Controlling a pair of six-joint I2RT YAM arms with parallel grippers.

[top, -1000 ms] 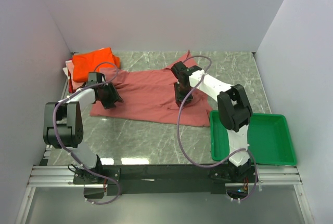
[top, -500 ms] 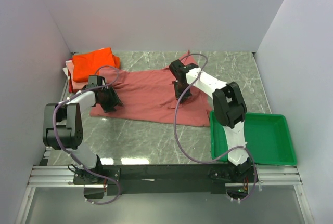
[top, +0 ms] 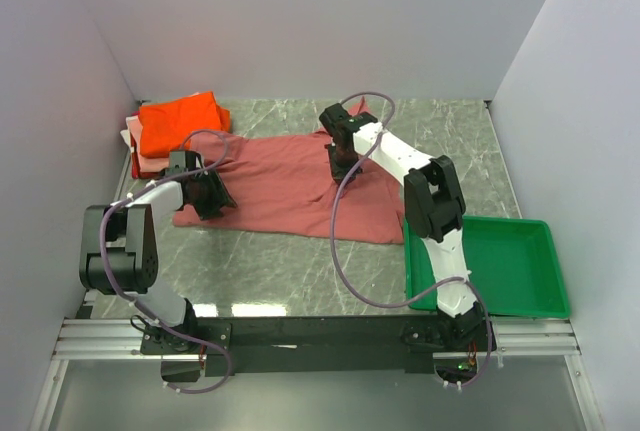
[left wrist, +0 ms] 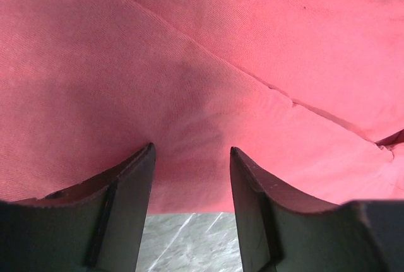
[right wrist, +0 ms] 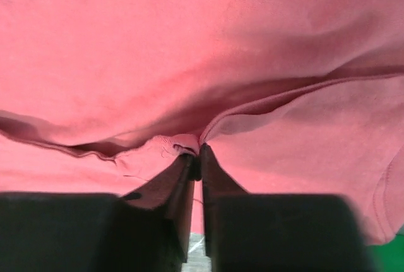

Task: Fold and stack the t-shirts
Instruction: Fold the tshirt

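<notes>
A large salmon t-shirt [top: 285,186] lies spread across the middle of the marble table. My right gripper [top: 342,165] is shut on a pinched fold of it near its back right part; the right wrist view shows the fabric [right wrist: 189,45] bunched at the tips of the gripper [right wrist: 197,151]. My left gripper [top: 208,197] stands open over the shirt's near left edge, its fingers [left wrist: 136,177] astride the hem of the cloth [left wrist: 202,64] with nothing clamped. A folded orange t-shirt [top: 180,121] rests at the back left on a pale pink one [top: 133,137].
A green plastic tray [top: 480,221] sits at the front right, beside the right arm's base. White walls close the table at the back and on both sides. Bare marble [top: 290,266] lies between the shirt and the arm bases.
The right gripper has shut on the salmon shirt and moved toward the back wall, drawing the fabric with it. The left gripper has shifted slightly toward the front, still open.
</notes>
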